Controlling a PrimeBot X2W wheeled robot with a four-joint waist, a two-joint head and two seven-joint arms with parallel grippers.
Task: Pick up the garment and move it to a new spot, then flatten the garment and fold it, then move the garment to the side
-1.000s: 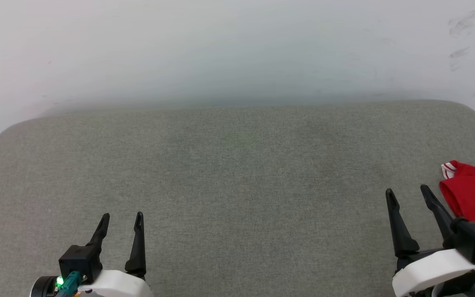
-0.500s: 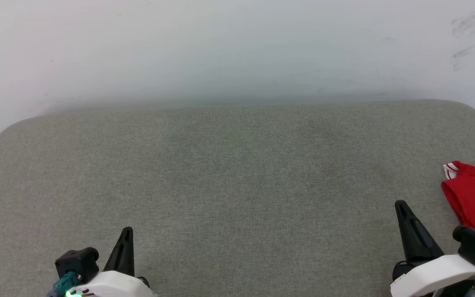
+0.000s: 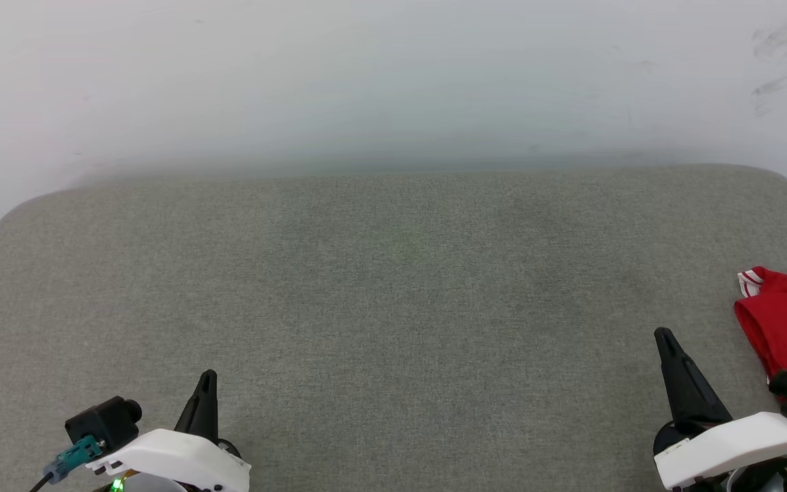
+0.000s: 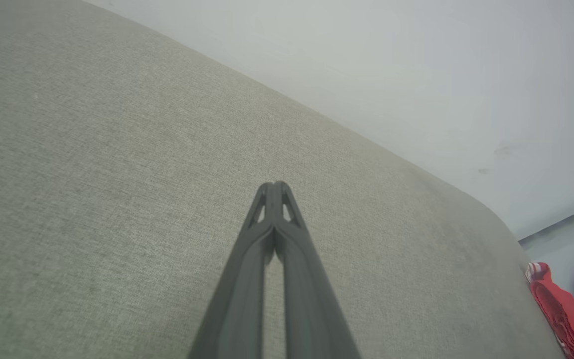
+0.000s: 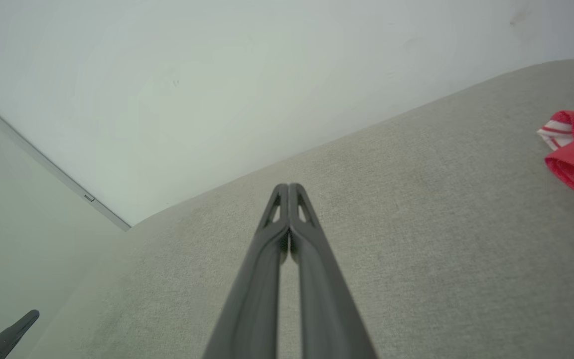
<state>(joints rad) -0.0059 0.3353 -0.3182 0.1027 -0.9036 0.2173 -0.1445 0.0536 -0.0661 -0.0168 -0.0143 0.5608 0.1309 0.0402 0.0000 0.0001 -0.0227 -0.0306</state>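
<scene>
- Head view, lower left: left gripper [image 3: 207, 381], white wrist shell below it, its two dark fingers pressed together into a single point with nothing between them, over the grey fabric cushion [image 3: 393, 287]
- Left wrist view: these fingers meet at their tips, with bare cushion beneath and beyond them
- Head view, centre: the cushion runs from edge to edge with rounded far corners; a pale wall [image 3: 393, 82] stands behind it
- Head view, lower right: right gripper [image 3: 668, 339], jaws likewise fully closed and holding nothing, tip pointing up the frame
- Right wrist view: its fingertips touch each other above the cushion, apart from the cloth
- Head view, far right edge: the garment [image 3: 786, 324], red with red-white striped trim at its upper left corner, lies bunched on the cushion just beside the right gripper and is cut off by the frame edge
</scene>
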